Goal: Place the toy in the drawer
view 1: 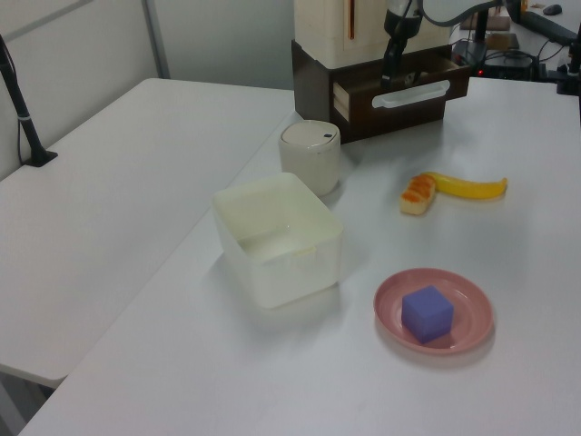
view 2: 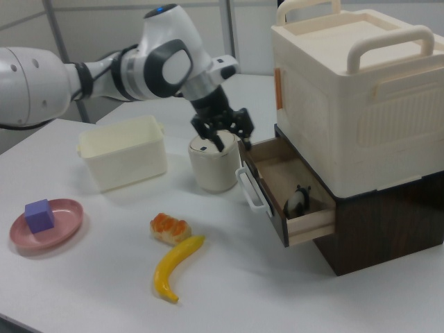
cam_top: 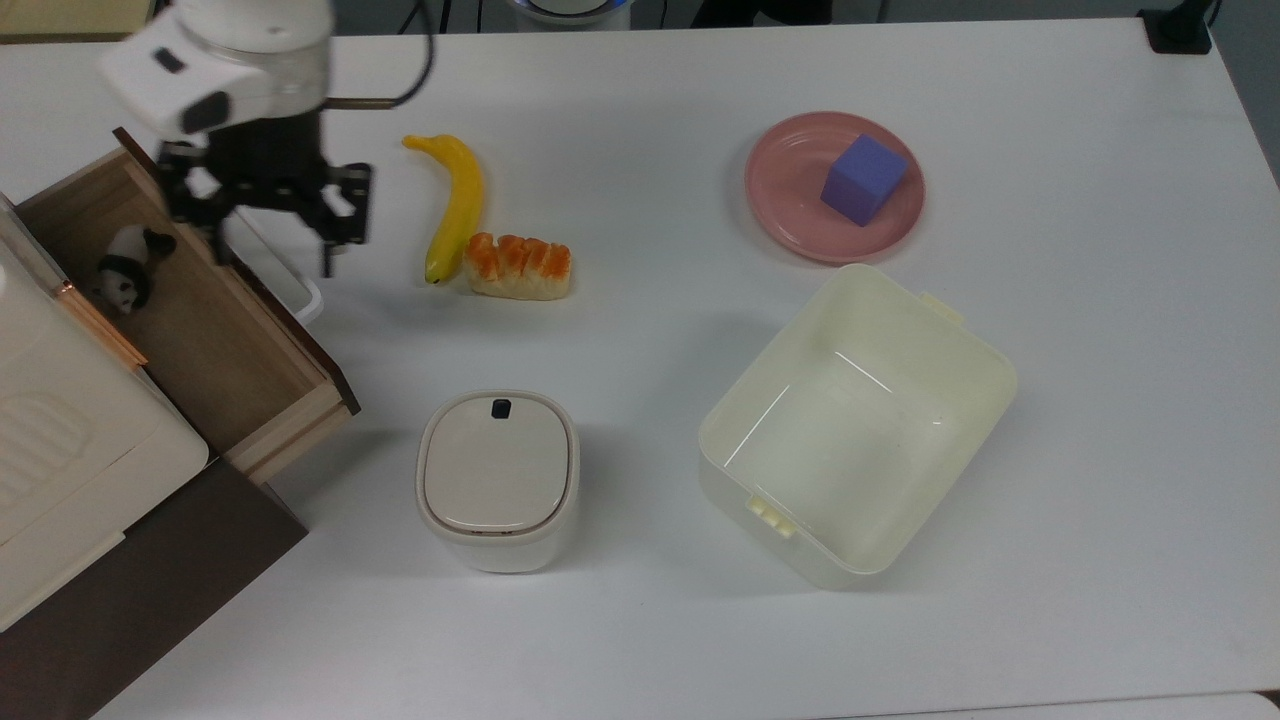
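The toy [cam_top: 125,272] already lies inside the drawer [cam_top: 215,330], beside the empty, spread claw [cam_top: 272,255], so closing the drawer seems next.

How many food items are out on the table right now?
2: the banana and the orange-topped bread piece, touching each other on the table, to the top view's right of the open drawer. None looks hidden.

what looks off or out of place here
Little stands out. The panda lies on its side in a back corner of the drawer, which is left open. The open gripper hovers over the handle.
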### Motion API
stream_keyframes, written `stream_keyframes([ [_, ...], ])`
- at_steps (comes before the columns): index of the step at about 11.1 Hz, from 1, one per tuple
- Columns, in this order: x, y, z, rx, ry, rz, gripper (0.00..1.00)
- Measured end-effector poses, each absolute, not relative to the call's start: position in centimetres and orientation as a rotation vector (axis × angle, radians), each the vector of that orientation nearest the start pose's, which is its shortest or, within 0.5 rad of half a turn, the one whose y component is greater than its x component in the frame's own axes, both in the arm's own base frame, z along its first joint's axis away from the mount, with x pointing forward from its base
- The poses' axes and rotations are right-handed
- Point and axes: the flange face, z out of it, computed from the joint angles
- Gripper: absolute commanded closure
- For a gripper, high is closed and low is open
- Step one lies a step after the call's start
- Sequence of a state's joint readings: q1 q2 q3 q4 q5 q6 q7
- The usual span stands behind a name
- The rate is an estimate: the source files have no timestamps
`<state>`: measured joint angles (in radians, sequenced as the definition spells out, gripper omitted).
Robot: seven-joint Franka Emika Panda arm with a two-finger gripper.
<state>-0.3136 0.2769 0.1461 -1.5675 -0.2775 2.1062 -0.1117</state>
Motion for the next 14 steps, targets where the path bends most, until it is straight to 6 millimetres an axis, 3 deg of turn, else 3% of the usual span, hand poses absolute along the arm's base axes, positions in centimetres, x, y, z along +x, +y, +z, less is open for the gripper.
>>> stream_keyframes([
  [1, 65.6, -10.9, 51.4, -3.319, -0.034, -0.352, 0.00],
  [3, 64.6, -5.8, 52.5, -3.242, -0.018, -0.245, 0.00],
  [5, 62.9, -2.8, 54.2, -3.213, -0.029, -0.148, 0.00],
  [11, 59.3, 0.6, 58.7, -3.174, 0.066, -0.092, 0.00],
  [14, 58.8, 1.1, 58.2, -3.177, 0.055, -0.027, 0.00],
])
